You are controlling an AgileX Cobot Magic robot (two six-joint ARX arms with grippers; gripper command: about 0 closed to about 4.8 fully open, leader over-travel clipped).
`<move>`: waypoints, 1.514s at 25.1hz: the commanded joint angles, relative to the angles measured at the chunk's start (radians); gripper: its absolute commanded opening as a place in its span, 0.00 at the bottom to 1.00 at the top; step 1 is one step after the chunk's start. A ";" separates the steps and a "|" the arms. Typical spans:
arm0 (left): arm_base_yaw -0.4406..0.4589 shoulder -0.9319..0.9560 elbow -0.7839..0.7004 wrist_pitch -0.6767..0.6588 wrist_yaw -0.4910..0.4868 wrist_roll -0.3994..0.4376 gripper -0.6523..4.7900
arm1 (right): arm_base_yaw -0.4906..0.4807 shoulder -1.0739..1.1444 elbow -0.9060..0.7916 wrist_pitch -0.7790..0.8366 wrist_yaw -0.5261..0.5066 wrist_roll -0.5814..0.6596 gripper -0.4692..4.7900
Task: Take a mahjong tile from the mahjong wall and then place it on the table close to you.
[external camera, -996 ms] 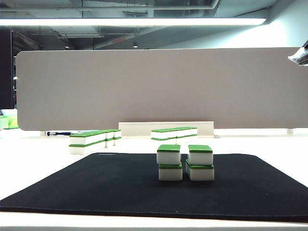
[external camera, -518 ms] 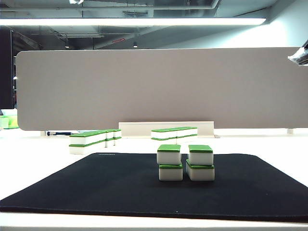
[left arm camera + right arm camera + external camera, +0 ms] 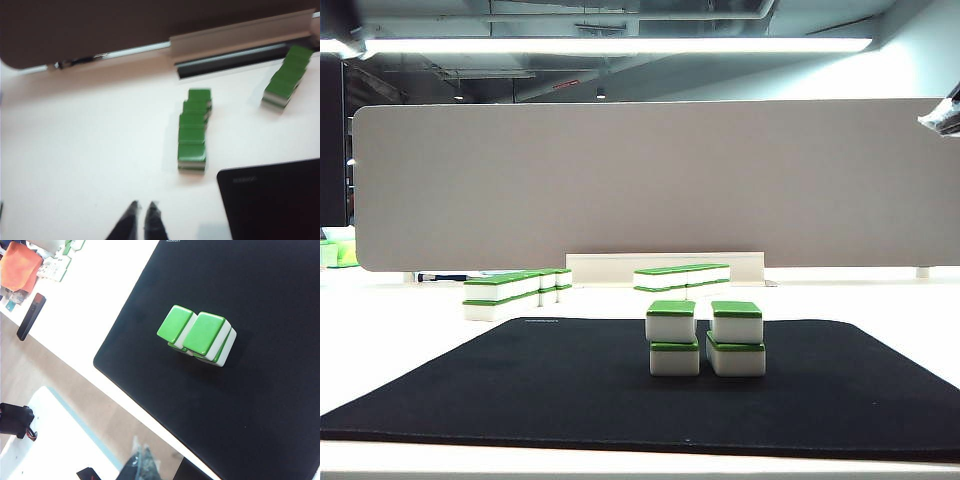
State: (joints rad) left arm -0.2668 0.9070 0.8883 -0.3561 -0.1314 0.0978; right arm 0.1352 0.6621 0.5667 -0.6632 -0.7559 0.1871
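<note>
Mahjong wall (image 3: 705, 338) first: in your exterior view it stands on the black mat (image 3: 570, 385), near the middle of the white tabletop (image 3: 400, 330), green-topped tiles stacked two high; two further tile rows (image 3: 515, 292) lie behind it, before the grey-beige partition (image 3: 650, 180). The left claw shows here, blurred, at the top-left corner. Your left wrist view (blurred) has the left claw (image 3: 140, 216) with its fingertips pressed together, holding nothing, above bare tabletop short of a tile row (image 3: 194, 129). Your right wrist view looks down on the wall (image 3: 197, 335); the right claw (image 3: 140, 460) looks closed and empty, past the mat's edge.
</note>
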 commanded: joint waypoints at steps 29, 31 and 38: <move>0.283 -0.847 -0.882 0.258 -0.002 -0.187 0.16 | 0.002 -0.001 0.003 0.009 -0.004 -0.004 0.09; 0.283 -0.867 -0.882 0.228 -0.014 -0.179 0.16 | 0.002 -0.001 0.003 0.009 -0.003 -0.004 0.09; 0.283 -0.902 -0.882 0.178 -0.016 -0.142 0.16 | 0.002 -0.002 0.003 0.009 -0.003 -0.004 0.09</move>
State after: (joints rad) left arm 0.0174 0.0048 0.0059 -0.1677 -0.1497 -0.0654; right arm 0.1364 0.6621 0.5667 -0.6632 -0.7559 0.1871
